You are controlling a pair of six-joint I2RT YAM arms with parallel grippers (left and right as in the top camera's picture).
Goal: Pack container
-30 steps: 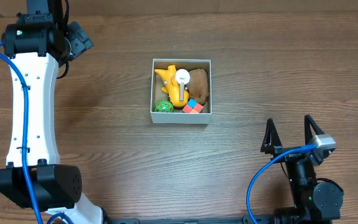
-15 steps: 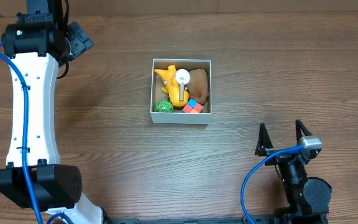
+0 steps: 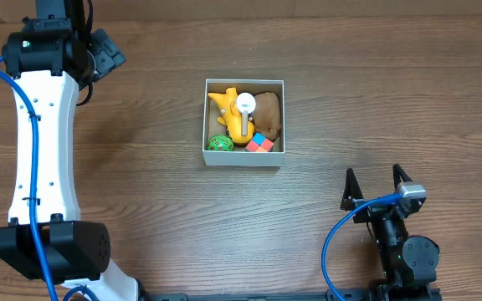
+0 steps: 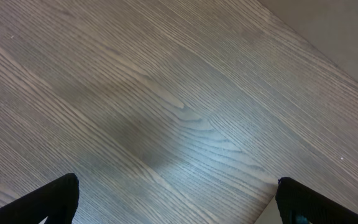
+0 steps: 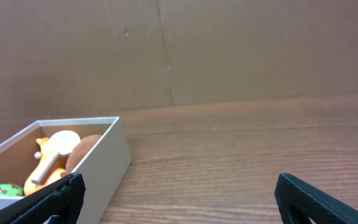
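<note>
Left gripper [image 4: 177, 183] and right gripper [image 3: 371, 171] both gape wide, empty, apart from the container [image 3: 243, 160].

My left arm stretched far out, left end effector [image 4: 178, 205] with fingers spread wide, my right arm folded close by its base, right end effector [image 3: 374, 186] also spread wide.

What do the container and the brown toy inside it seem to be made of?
The container looks like cardboard: matte white walls, thin straight edges, tan inside. The brown toy looks soft, perhaps plush, with a dull rounded surface; too small to be sure.
</note>
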